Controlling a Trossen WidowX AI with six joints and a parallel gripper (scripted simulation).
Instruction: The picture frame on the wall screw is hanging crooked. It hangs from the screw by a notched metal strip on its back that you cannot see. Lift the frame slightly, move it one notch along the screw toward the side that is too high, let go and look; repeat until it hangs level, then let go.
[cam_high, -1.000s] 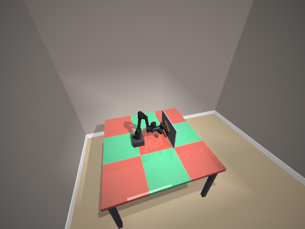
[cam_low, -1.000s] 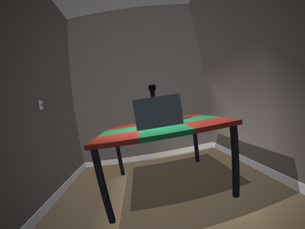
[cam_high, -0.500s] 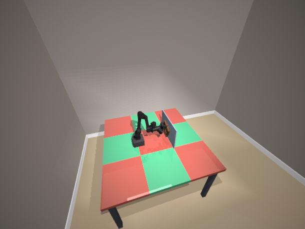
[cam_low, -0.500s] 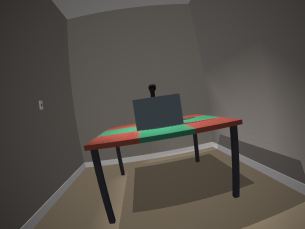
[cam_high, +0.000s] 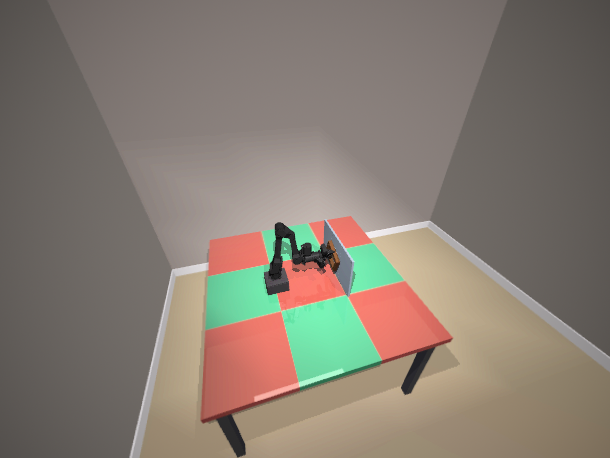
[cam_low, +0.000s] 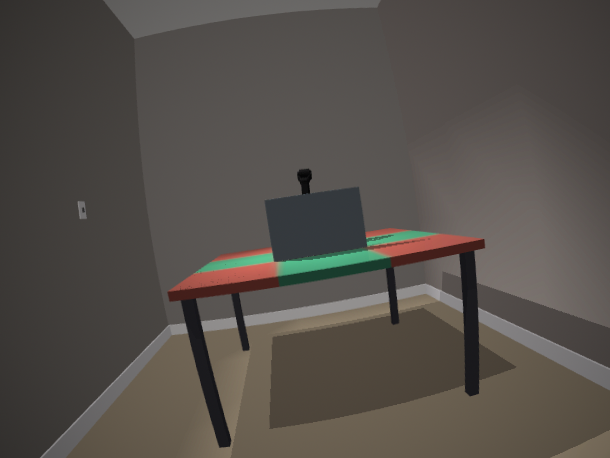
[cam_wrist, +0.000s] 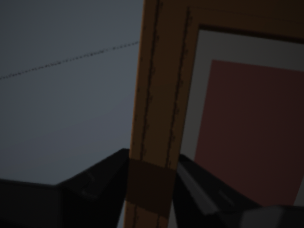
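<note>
The brown wooden picture frame (cam_high: 334, 263) (cam_wrist: 165, 75) is in front of the upright grey wall panel (cam_high: 346, 274) (cam_low: 320, 225) (cam_wrist: 65, 115). It has a pale mat and a dull red picture (cam_wrist: 250, 120). In the wrist view its side bar leans with its top to the right, and its top bar slopes down to the right. My gripper (cam_wrist: 151, 160) is shut on that side bar, one finger on each side, below the frame's upper left corner in the wrist view. The screw and the notched strip are hidden. The exterior view shows only the panel's back.
The panel stands on the red and green checkered table (cam_high: 320, 335) (cam_low: 210, 290). The arm's dark base (cam_high: 277, 283) stands on the table facing the panel. The arm's raised elbow (cam_high: 281, 229) (cam_low: 304, 176) shows above the panel in the exterior view.
</note>
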